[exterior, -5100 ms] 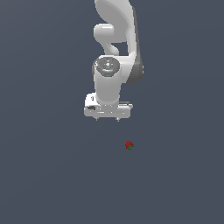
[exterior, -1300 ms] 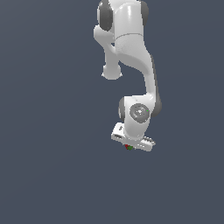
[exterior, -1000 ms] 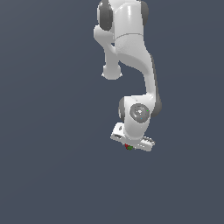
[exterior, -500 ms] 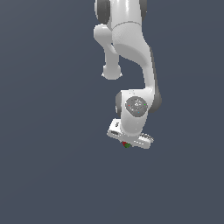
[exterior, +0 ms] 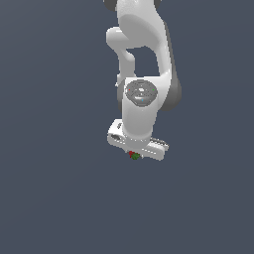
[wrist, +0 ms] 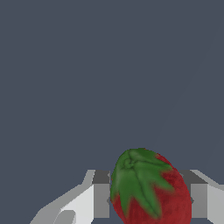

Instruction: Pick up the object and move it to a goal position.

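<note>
The object is a tiny strawberry (exterior: pixel 133 156), red with a green leafy cap. In the exterior view it peeks out under the white gripper (exterior: pixel 135 155), mostly hidden by the hand. In the wrist view the strawberry (wrist: pixel 148 188) fills the space between the two fingers (wrist: pixel 101 199), which press on its sides. The gripper is shut on the strawberry and holds it above the grey floor.
The white arm (exterior: pixel 141 59) rises from the gripper to the top of the exterior view. A plain dark grey floor (exterior: pixel 49 188) lies all around. No other object shows.
The gripper, shut on the strawberry, has moved a little toward the exterior view's left and upward. Five seconds ago the strawberry lay free on the floor, apart from the gripper.
</note>
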